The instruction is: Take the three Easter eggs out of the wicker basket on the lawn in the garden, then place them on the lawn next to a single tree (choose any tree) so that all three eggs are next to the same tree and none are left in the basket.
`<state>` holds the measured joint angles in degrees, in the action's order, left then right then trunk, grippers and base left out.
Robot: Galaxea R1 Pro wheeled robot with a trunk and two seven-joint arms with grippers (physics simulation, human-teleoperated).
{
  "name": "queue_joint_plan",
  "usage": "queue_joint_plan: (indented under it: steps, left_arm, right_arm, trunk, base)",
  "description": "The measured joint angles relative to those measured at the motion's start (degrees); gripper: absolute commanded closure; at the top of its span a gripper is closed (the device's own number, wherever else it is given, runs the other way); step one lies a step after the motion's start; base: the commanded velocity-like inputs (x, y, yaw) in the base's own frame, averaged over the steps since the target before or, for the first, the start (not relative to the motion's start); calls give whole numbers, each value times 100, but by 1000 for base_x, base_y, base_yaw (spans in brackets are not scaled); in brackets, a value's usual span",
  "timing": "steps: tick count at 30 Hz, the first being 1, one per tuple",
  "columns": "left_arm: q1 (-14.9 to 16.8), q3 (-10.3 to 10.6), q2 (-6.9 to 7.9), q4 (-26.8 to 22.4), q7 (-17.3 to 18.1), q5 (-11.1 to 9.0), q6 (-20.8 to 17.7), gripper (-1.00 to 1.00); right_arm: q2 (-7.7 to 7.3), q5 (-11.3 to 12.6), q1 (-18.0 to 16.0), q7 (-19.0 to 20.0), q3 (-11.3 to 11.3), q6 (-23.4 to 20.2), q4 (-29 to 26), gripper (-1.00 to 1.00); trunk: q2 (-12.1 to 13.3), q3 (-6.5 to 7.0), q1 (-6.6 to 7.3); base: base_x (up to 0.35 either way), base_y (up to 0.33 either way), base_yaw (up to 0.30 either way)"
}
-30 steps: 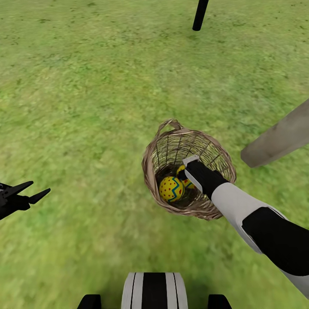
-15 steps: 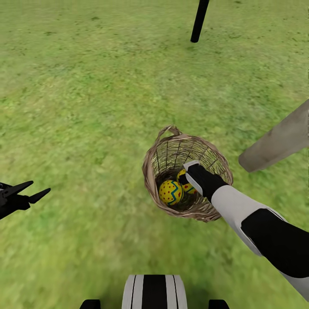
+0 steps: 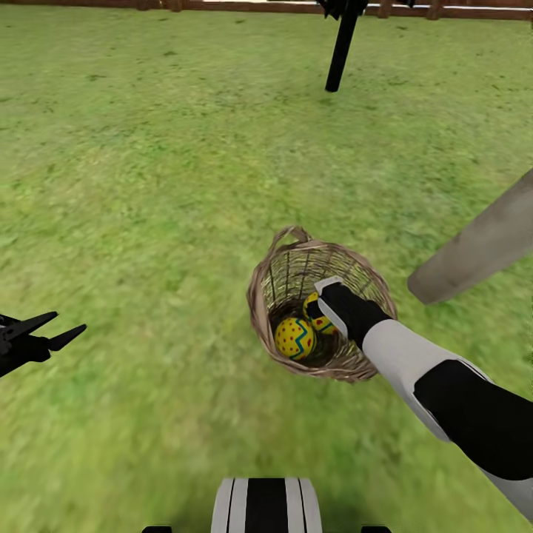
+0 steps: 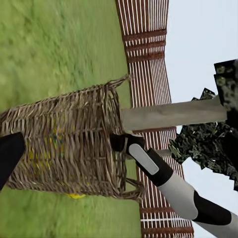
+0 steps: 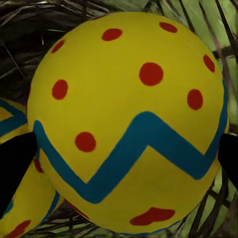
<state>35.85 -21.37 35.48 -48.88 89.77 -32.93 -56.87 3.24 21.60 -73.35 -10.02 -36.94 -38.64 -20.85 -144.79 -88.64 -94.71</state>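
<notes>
The wicker basket point(image 3: 270, 296) stands on the lawn point(image 3: 148, 185), and I also see it from the side point(image 4: 64, 144). My right gripper point(image 3: 323, 303) reaches down inside it. Its fingers point(image 5: 15, 168) press both sides of one yellow Easter egg point(image 5: 129, 114) with a blue zigzag and red dots. A second egg point(image 3: 295, 338) lies beside it on the basket floor. A third egg shows partly on the grass just outside the basket. My left gripper point(image 3: 55, 331) hangs open over the grass, far to the left. The pale leaning tree trunk point(image 3: 474, 252) meets the ground just right of the basket.
A thin black trunk point(image 3: 340, 52) stands farther off on the grass, in front of the brown slat fence point(image 3: 222, 4). Dark foliage point(image 4: 208, 134) hangs over the pale trunk point(image 4: 168, 114). Open grass spreads left of the basket and in front of it.
The camera has tilted up, bringing the fence into sight. My right hand and its egg sit slightly higher in the basket. The left gripper has not moved.
</notes>
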Motion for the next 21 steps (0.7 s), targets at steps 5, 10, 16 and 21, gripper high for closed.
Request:
queue_joint_plan:
  steps: [5,10,16,21]
  left_arm:
    - [0,0,10,1,0,1,0,-100]
    - [0,0,10,1,0,5,0,-100]
    - [0,0,10,1,0,10,0,-100]
    - [0,0,10,1,0,10,0,-100]
  right_arm:
    - [-8,7,1,-6,8,-42,-318,100]
    - [-6,10,1,-7,-2,-52,-355,100]
    - [-30,50,3,9,23,-286,-461,100]
    - [-107,53,96,19,935,-1276,-1484,100]
  trunk:
    - [7,111,15]
    - [14,222,28]
    - [22,355,42]
    - [28,466,56]
  base:
    - [-24,0,0]
    - [0,0,0]
    - [-48,0,0]
    - [-53,0,0]
